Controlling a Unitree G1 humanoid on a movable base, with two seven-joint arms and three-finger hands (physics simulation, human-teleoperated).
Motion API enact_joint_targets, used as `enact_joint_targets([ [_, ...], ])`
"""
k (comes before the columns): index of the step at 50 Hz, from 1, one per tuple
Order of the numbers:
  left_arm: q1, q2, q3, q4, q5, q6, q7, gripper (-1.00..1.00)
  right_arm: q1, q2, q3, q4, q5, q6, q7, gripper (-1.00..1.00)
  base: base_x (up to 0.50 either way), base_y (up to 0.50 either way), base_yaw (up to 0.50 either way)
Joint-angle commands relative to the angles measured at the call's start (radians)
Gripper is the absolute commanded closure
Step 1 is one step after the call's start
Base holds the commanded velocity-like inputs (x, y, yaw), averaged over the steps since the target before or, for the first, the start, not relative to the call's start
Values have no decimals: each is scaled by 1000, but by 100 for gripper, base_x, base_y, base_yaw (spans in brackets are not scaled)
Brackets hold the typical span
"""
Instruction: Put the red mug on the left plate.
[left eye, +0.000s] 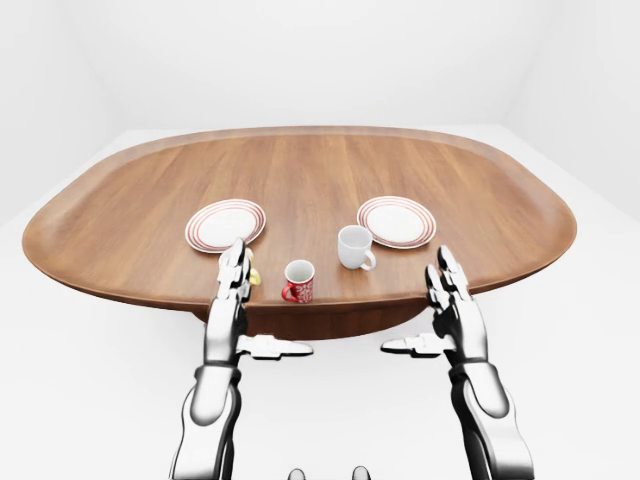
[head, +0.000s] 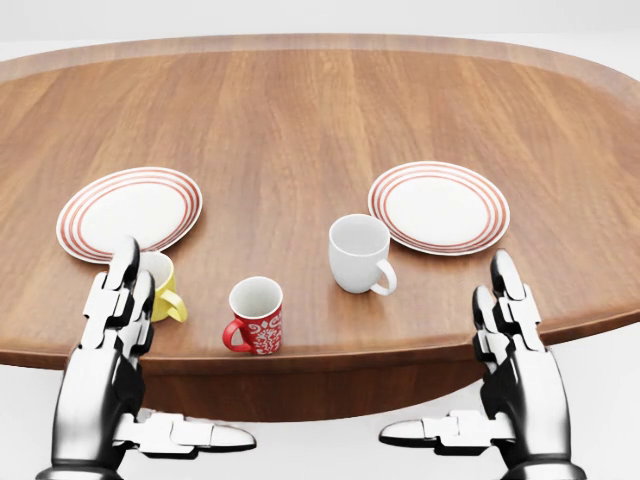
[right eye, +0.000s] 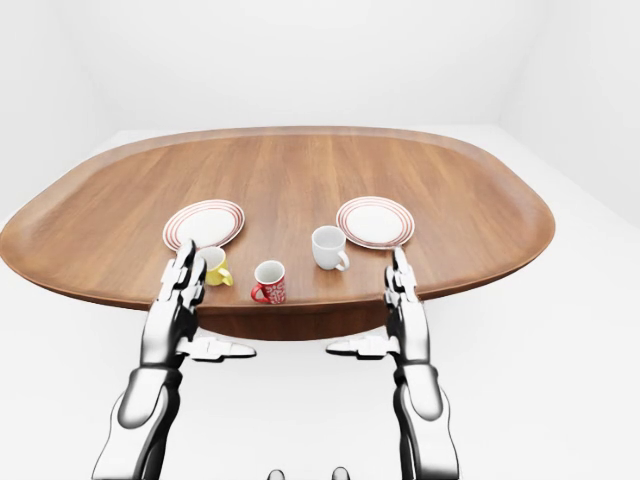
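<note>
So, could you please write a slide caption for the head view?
Both open hands, left hand and right hand, hover at the table edge; red mug untouched.

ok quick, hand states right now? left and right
Left hand: open, fingers extended, holding nothing, beside the yellow mug.
Right hand: open, fingers extended, holding nothing.
Red mug untouched on the table.
</note>
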Motion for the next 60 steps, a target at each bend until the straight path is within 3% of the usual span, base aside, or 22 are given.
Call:
enact_joint_targets([
  [1,254,37,-71,-345,102,-127,-17,-100,322,38,-23,-412,53,-85,98,-100,0,0,0],
  [2,294,37,-63,-366,111,-127,-7,-100,374,46,-23,-439,65,-118,128,-100,0,0,0],
  [8,391,6,-9,-414,44,-127,0,-100,458,83,-37,-455,91,-118,197,-100,0,0,0],
  [36,332,-20,14,-362,72,-127,0,-100,462,88,-46,-457,66,-118,265,-100,0,0,0],
  [39,332,-24,14,-364,92,-127,15,-100,437,87,-41,-446,8,-118,238,-100,0,0,0],
  [60,331,-19,6,-364,91,-127,21,-100,460,94,-48,-452,-31,-118,270,-100,10,50,0],
])
